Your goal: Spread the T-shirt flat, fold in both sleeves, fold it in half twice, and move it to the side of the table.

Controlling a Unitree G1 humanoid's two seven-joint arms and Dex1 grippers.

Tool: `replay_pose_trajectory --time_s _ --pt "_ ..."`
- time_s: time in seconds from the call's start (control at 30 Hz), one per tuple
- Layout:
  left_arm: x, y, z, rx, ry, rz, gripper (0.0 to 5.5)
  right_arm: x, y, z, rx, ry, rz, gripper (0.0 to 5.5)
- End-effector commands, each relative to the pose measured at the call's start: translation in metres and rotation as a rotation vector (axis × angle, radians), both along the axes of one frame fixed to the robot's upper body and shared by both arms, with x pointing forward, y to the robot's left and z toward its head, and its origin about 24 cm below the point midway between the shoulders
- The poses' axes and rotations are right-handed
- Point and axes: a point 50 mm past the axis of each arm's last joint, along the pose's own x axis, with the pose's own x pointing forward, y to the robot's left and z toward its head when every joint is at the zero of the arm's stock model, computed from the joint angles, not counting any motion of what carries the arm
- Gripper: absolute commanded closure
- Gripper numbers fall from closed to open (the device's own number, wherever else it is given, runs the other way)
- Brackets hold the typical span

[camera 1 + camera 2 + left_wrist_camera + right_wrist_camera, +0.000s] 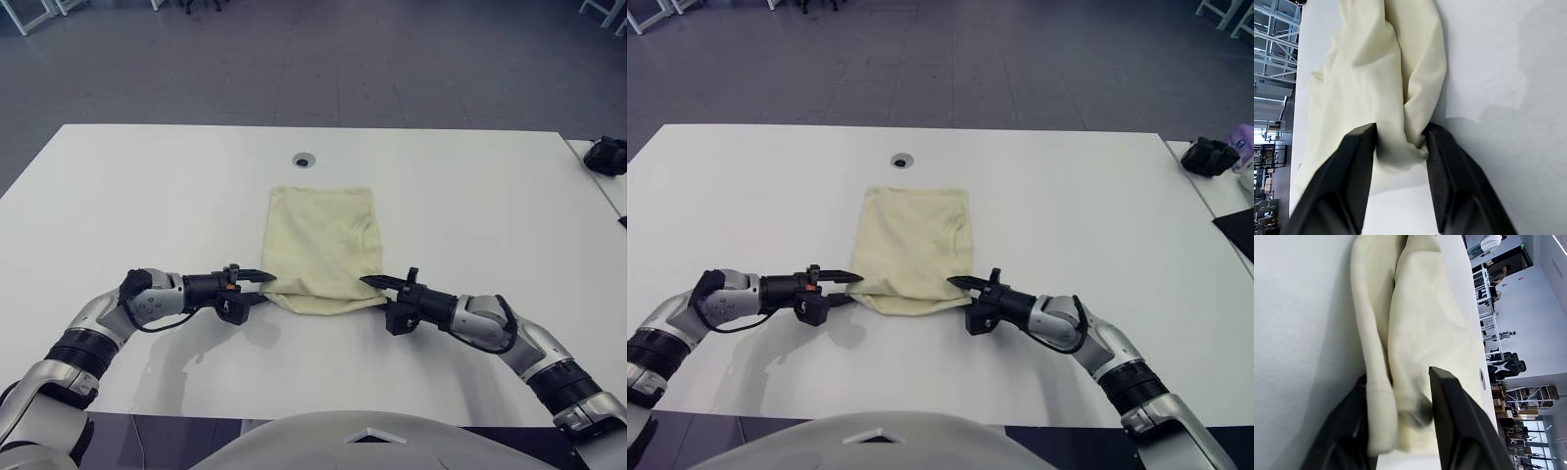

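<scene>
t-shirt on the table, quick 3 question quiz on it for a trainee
1. True or false: the T-shirt lies fully spread with both sleeves out.
2. Where does the left gripper hold the T-shirt? A: its near left corner. B: its far edge. C: nowhere, it hangs open above the cloth.
3. Fill in: seen from the robot, the round hole in the table lies ___ the T-shirt.

Key: 1 false, it is folded into a narrow rectangle. 2 A. 3 beyond.
</scene>
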Motion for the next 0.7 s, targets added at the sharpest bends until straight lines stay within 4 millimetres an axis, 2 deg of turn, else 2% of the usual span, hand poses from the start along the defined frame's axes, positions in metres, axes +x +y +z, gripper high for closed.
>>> replay_pose_trajectory --time_s 0.03,0.2,0.37,0.47,0.6,0.7 --pt "-0.025 0.010 -0.030 0.162 0.172 -0.029 4.57 -0.015 -0.022 -0.024 -0.186 0.191 0.001 4.71" --pt "-0.031 0.007 -0.020 0.114 0.180 -0.068 5.32 -0.016 -0.027 -0.003 -0.157 0.278 -0.005 5.45" --pt "-0.038 -0.008 0.031 -0.046 0.210 -0.129 5.42 -0.030 -0.029 0.040 -0.055 0.602 -0.053 5.46" --pt "-0.045 -0.015 0.063 -0.133 0.320 -0.113 5.42 -0.042 -0.032 0.067 -0.048 0.783 -0.050 5.46" --pt "-0.061 -0.015 0.092 -0.115 0.474 -0.134 5.42 -0.059 -0.039 0.102 -0.044 1.011 -0.042 5.46" --pt "-0.071 -0.016 0.112 -0.124 0.606 -0.117 5.42 -0.057 -0.043 0.127 -0.014 1.078 -0.055 5.46"
